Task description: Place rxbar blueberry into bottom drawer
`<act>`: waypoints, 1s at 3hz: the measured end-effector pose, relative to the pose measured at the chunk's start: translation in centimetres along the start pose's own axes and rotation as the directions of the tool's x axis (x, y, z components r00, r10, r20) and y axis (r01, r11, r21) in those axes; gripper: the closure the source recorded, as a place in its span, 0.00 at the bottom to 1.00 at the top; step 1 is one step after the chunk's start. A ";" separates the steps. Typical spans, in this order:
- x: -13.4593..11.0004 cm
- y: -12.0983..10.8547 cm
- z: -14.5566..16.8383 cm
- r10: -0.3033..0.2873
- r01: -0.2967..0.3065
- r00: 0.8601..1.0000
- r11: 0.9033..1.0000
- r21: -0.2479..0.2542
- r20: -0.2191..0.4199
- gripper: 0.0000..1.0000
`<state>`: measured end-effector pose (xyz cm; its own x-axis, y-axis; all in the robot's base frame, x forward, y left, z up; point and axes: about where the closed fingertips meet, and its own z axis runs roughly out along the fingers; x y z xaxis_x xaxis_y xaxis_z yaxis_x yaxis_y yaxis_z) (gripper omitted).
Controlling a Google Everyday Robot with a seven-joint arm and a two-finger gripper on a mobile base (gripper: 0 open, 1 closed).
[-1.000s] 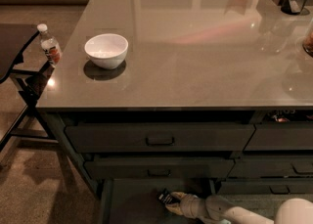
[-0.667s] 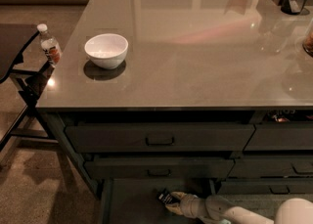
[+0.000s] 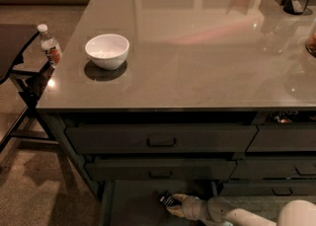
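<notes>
The bottom drawer [image 3: 133,205] stands pulled out under the counter, its flat dark tray showing at the lower edge of the camera view. My gripper [image 3: 172,203] reaches in from the lower right, low over the tray's right part. At its tip is a small dark object with light marks, the rxbar blueberry [image 3: 166,199], just above or on the tray. I cannot tell whether the bar touches the tray.
A white bowl [image 3: 107,50] sits on the grey countertop [image 3: 197,52] at the left. A water bottle [image 3: 51,47] stands on a dark side table at the left. Two closed handled drawers [image 3: 160,141] are above the open one. Dark containers stand at the counter's far right.
</notes>
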<state>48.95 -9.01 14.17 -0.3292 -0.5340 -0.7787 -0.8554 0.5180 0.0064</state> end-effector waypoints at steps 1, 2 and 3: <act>0.0 0.0 0.0 0.000 0.000 1.000 1.000 0.000 0.000 0.11; 0.0 0.0 0.0 0.000 0.000 1.000 1.000 0.000 0.000 0.00; 0.0 0.0 0.0 0.000 0.000 1.000 1.000 0.000 0.000 0.00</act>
